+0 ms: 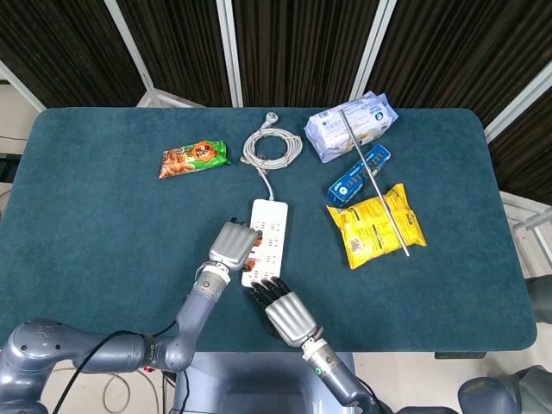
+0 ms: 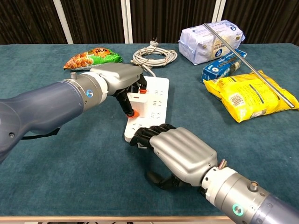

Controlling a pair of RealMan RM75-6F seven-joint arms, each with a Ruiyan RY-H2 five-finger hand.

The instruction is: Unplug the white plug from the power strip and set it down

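Observation:
The white power strip point(image 1: 268, 235) point(image 2: 156, 100) lies lengthwise on the green table, its cord running to a coiled cable point(image 1: 272, 145) point(image 2: 154, 57). My left hand point(image 1: 232, 245) point(image 2: 117, 78) is at the strip's left edge and pinches the white plug point(image 2: 135, 98) between its dark fingers. Whether the plug's pins are clear of the socket is hidden. My right hand point(image 1: 285, 311) point(image 2: 180, 151) sits at the strip's near end, fingers curled, fingertips point(image 2: 141, 136) pressing down on it.
A green-orange snack bag point(image 1: 193, 157) point(image 2: 92, 57) lies at the far left. To the right are a white-blue pack point(image 1: 350, 125) point(image 2: 212, 39), a blue box point(image 1: 357, 175), a yellow bag point(image 1: 377, 223) point(image 2: 250, 98) and a metal rod point(image 1: 379, 185) across them.

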